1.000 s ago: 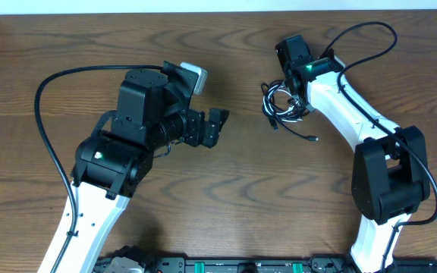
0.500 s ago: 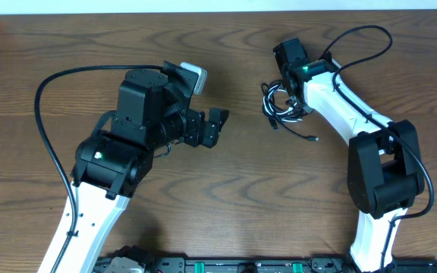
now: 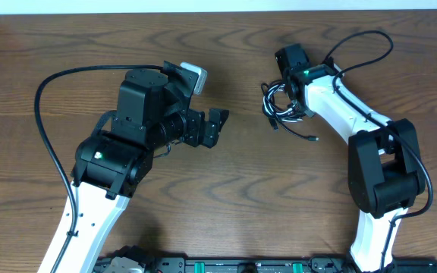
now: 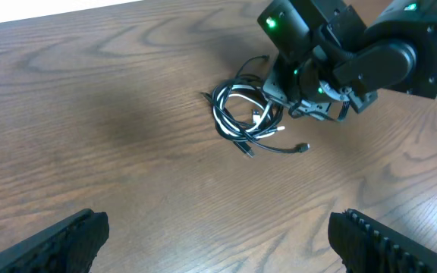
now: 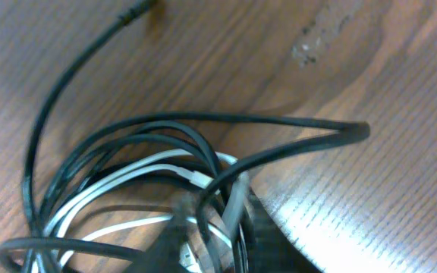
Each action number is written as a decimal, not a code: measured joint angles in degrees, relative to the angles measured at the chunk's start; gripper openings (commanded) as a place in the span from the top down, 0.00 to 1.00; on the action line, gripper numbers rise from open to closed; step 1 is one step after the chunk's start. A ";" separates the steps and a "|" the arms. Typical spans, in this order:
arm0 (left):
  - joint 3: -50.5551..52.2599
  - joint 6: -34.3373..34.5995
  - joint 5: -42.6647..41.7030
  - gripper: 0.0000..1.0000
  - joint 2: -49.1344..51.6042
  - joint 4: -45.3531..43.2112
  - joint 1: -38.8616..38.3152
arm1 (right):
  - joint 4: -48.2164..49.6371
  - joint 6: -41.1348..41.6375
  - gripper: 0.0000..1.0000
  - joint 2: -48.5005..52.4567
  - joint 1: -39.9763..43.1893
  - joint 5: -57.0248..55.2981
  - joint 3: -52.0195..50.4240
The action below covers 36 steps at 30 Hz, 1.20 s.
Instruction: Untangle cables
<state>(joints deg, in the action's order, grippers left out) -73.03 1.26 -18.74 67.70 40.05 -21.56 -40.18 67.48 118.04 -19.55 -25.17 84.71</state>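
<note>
Coiling loosely, cables, black tail trailing rightward

right gripper blurred, perhaps pinching cables, cropped below

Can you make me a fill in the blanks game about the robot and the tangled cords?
The cables lie on a table made of ___. One of them is ___, the rest black. The left gripper has its jaws wide ___. The arm down at the cables is the ___ one. Missing words: wood, white, open, right.
</note>
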 measured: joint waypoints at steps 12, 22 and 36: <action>0.00 -0.85 3.04 0.02 0.46 -0.02 0.00 | 7.26 -8.31 0.99 0.00 0.04 2.75 0.17; 0.00 -1.09 5.68 0.02 3.93 -3.34 0.00 | 7.74 -26.71 0.99 -5.84 -0.13 5.49 10.91; 0.00 -0.83 8.41 0.02 8.28 -6.95 0.02 | 6.78 -44.50 0.99 -26.45 -0.55 14.25 12.87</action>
<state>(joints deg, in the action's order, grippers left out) -73.03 0.43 -10.33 75.99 33.10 -21.54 -33.41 22.98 91.59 -20.10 -10.92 97.58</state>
